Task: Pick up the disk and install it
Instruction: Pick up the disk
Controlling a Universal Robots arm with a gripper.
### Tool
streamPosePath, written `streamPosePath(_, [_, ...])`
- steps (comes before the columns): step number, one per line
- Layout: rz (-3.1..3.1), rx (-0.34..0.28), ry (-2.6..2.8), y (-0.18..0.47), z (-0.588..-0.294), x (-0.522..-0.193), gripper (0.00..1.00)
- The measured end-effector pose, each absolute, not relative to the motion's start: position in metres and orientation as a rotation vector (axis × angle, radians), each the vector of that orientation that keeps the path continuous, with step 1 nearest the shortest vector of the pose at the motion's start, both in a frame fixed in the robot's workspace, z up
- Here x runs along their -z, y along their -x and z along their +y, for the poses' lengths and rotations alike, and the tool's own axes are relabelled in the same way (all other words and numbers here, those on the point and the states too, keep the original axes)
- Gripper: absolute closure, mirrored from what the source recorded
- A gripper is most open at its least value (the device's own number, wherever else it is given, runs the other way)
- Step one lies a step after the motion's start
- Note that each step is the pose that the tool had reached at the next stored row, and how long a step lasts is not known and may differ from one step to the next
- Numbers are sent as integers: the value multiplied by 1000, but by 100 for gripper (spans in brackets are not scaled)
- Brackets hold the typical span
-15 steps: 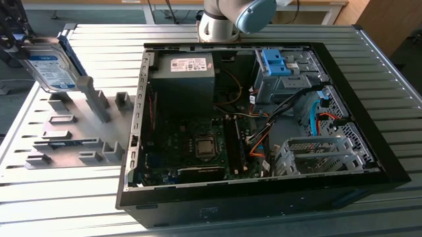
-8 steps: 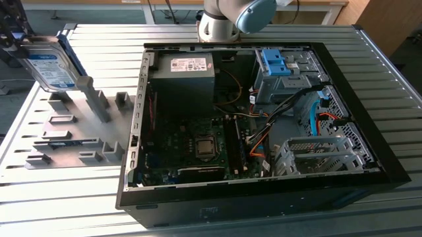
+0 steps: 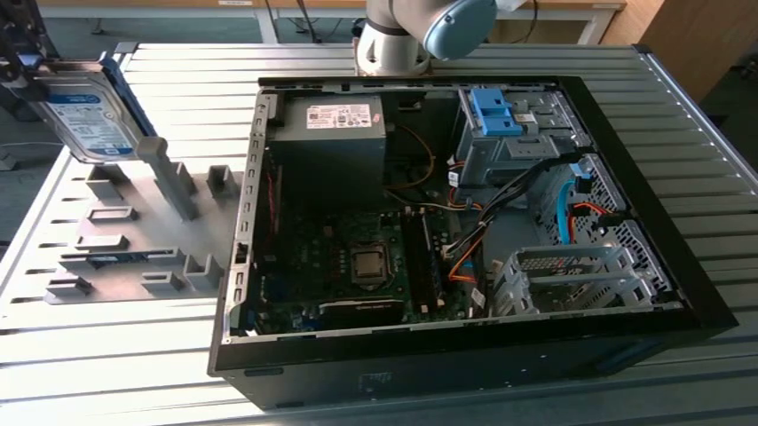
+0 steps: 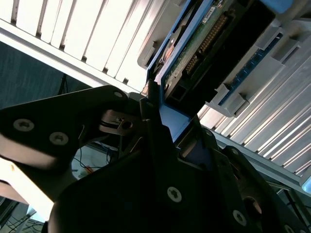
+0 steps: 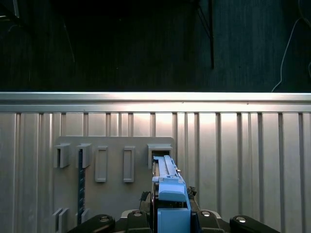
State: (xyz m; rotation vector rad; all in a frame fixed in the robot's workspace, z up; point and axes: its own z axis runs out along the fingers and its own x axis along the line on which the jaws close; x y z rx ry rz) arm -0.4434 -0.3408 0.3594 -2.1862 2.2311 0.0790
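Robotics lab or test workshop, not home. My arm base [image 3: 397,44] rises at far edge of ribbed aluminium surface [image 3: 355,67]. Desktop computer case [image 3: 474,368] lies on surface, side panel off, motherboard [image 3: 355,257], wiring and drive cages exposed. Grey fixture plate [image 3: 119,266] with slots and posts sits beside case, by surface's edge. Bare disk [image 3: 85,111] upright over plate's far end. Desk legs [image 3: 270,22] and dark floor [image 5: 121,43] beyond surface.

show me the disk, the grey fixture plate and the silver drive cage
the disk [image 3: 85,117]: exterior view, its blue-and-white label
the grey fixture plate [image 5: 114,199]: first wrist view, bare flat face
the silver drive cage [image 3: 563,262]: exterior view, perforated wall
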Motion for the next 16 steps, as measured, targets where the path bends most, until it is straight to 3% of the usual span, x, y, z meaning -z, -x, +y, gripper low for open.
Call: streamPosePath(16, [2231,-79,2186,443,-341,-368,64])
